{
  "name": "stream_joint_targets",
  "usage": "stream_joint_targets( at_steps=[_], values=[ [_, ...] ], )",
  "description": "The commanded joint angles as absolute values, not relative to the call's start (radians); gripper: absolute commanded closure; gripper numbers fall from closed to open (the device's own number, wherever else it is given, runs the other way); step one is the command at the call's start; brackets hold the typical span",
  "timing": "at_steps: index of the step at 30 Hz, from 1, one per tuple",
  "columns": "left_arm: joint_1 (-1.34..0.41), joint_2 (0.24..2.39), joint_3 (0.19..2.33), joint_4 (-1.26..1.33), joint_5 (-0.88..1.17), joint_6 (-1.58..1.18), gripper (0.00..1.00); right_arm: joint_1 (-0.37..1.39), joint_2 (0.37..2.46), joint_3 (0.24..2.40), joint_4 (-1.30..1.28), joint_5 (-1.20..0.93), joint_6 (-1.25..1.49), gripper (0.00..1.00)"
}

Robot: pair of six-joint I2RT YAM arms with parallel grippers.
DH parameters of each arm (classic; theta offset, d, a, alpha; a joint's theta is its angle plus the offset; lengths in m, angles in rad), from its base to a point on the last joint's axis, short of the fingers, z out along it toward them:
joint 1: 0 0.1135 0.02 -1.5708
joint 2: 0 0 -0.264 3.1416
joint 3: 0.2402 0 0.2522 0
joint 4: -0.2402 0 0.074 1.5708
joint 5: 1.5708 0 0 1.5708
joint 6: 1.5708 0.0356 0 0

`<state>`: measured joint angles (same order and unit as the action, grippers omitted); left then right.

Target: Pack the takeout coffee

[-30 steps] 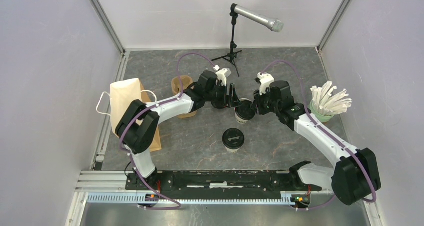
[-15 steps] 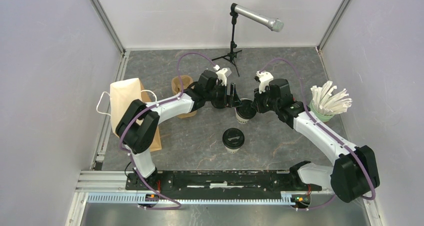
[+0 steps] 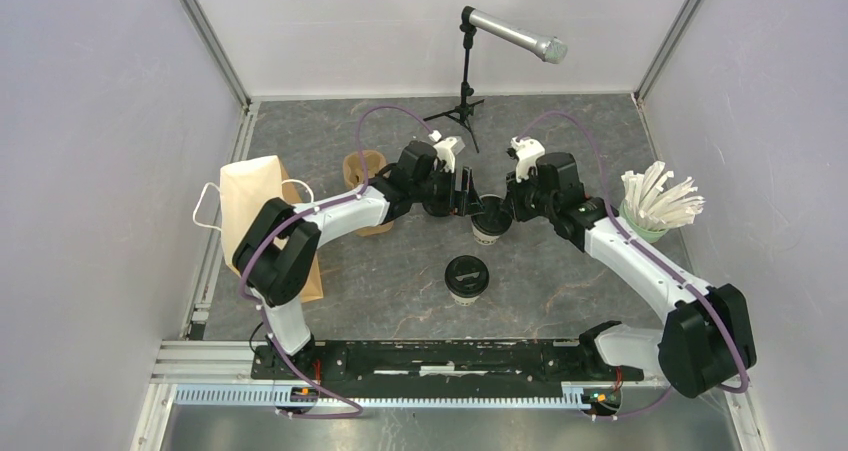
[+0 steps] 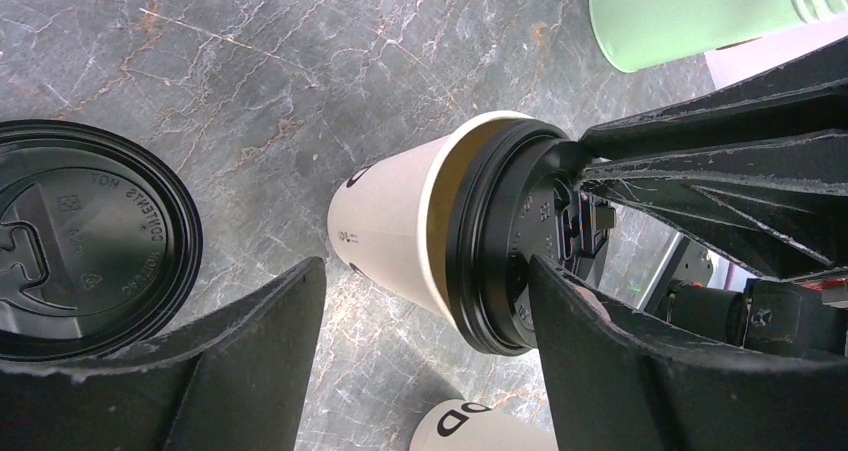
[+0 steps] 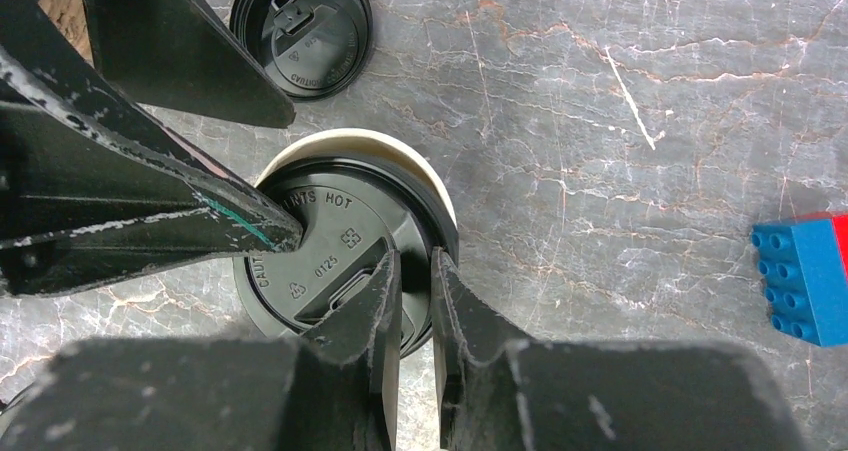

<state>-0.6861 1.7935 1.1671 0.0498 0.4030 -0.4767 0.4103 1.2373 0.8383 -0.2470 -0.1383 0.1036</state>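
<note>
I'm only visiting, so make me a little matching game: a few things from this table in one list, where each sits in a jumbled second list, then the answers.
Things:
1. paper bag
2. green cup of straws
3. microphone
4. far coffee cup

Places:
A. back edge, on a stand
B. centre, just behind the other coffee cup
C. right side
D. left side

Pairs: 1-D, 2-C, 3-A, 4-B.

Left hand point(image 4: 425, 267) spread, right hand point(image 5: 414, 261) pinched.
</note>
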Motion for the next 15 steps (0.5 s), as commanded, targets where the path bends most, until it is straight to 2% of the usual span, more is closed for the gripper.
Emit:
stream_joint_targets(
  at_steps=[1,15],
  values=[
    [-0.694,1.813,1.207,0.054,0.422,-0.415,0.21,0.406,1.257,0.9,-0.198,-0.136,0.097,0.81],
    [-0.693,1.809,1.217,0.038,0.367,-0.416,0.2,0.406,1.28,0.917,-0.175,-0.112,0.054,0.81]
  ],
)
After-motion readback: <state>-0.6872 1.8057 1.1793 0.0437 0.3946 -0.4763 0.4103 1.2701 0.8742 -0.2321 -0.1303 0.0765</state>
